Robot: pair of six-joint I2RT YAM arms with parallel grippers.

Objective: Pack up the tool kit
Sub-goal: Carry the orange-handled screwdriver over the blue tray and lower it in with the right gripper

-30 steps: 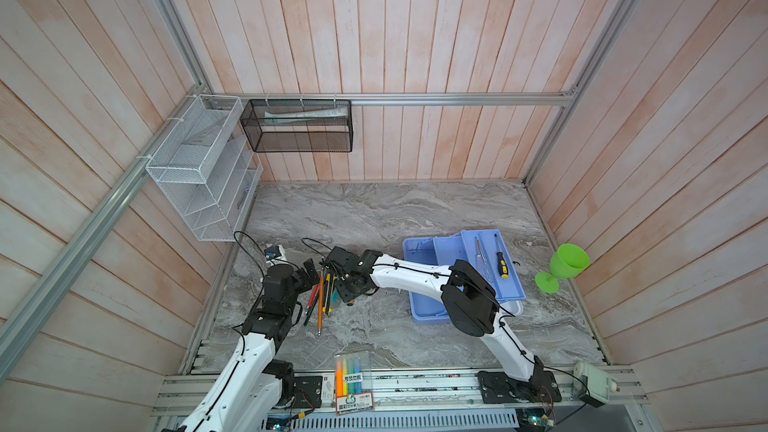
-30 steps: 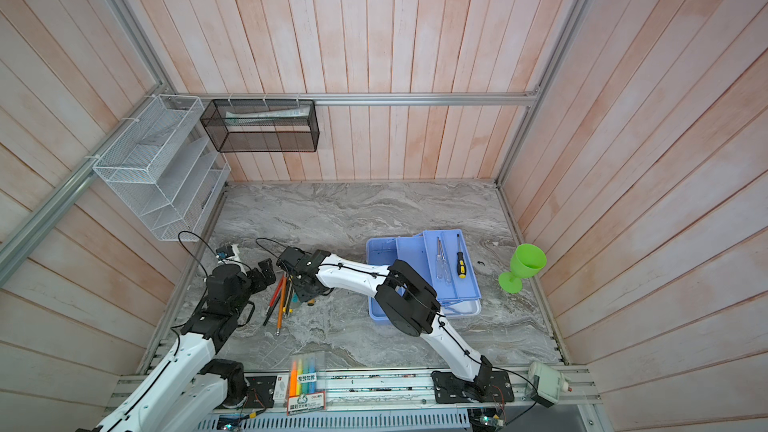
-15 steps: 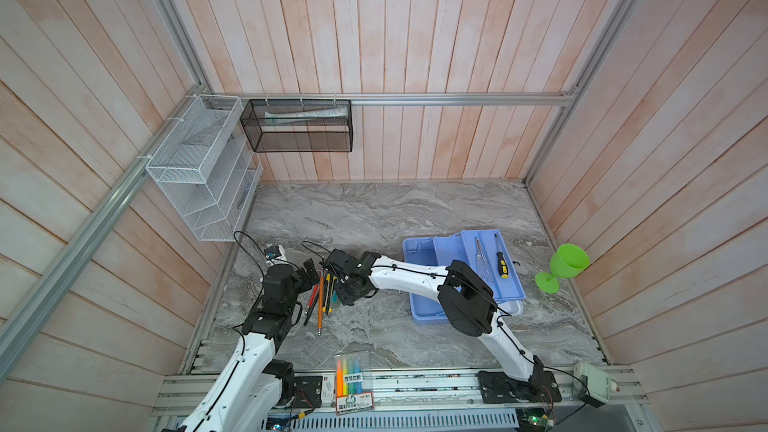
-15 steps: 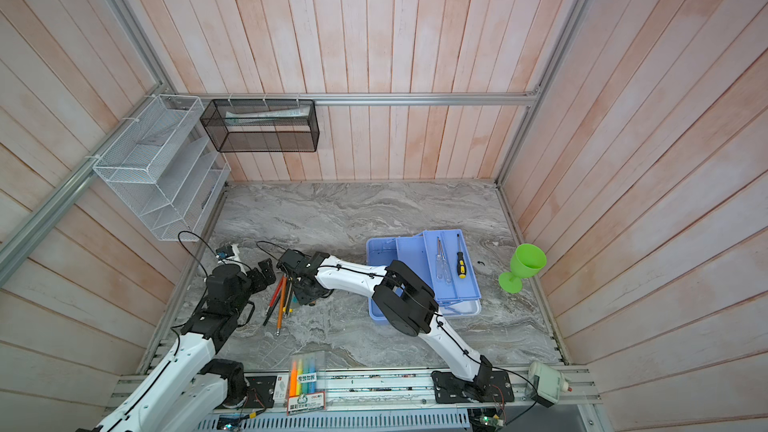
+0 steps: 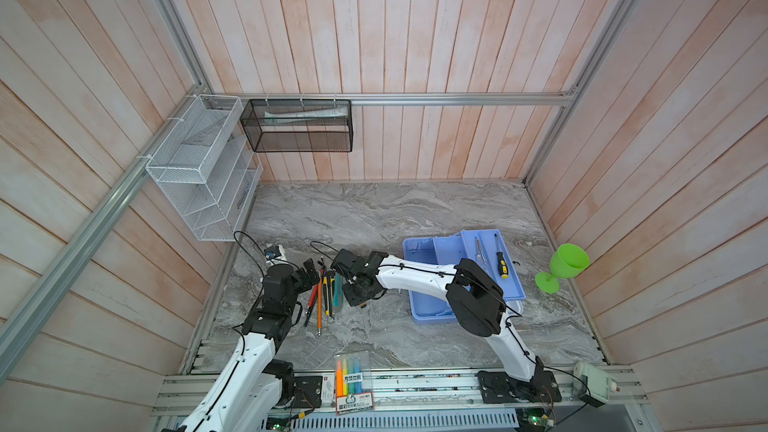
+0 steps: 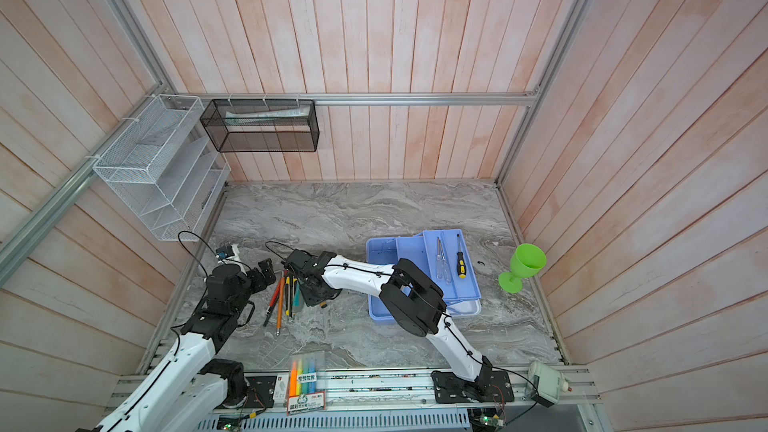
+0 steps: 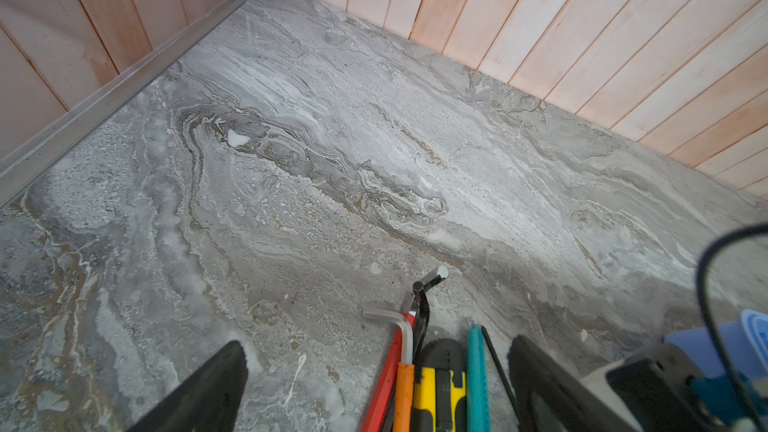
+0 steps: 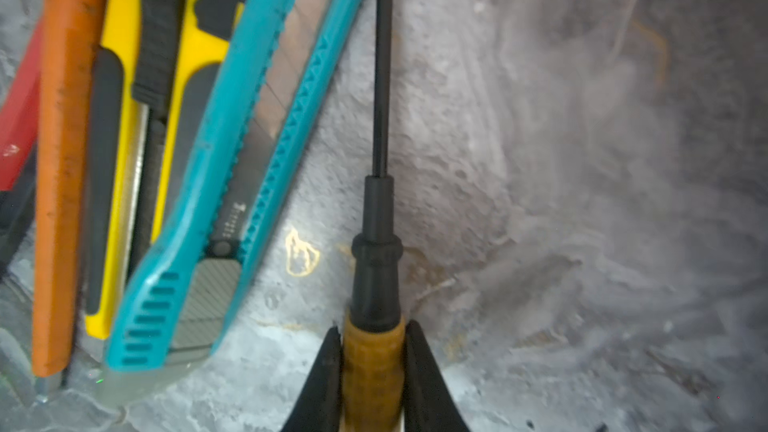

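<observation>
Beside the clamped screwdriver [image 8: 376,243], open marble [image 8: 582,160]

The black left gripper [image 7: 376,347], jaws spread wide, frames a yellow-and-black utility knife [image 7: 440,392] and a teal plastic knife [image 7: 477,376] on the grey marbled surface [image 7: 291,160].

Your light blue base [image 5: 424,305] sits open at the right of the tabletop [image 5: 374,209]. The tray [image 5: 513,284] lies askew across it and carries a clear-handled screwdriver [image 5: 479,253] and a black-and-yellow screwdriver [image 5: 501,263]. To the left, a red-handled tool [image 8: 16,118], orange-handled tool [image 8: 62,160], yellow knife [image 8: 124,139] and teal knife [image 8: 249,126] lie side by side. Beside them, the right claw [image 8: 372,328] pinches the amber-handled screwdriver [image 8: 376,209].
</observation>
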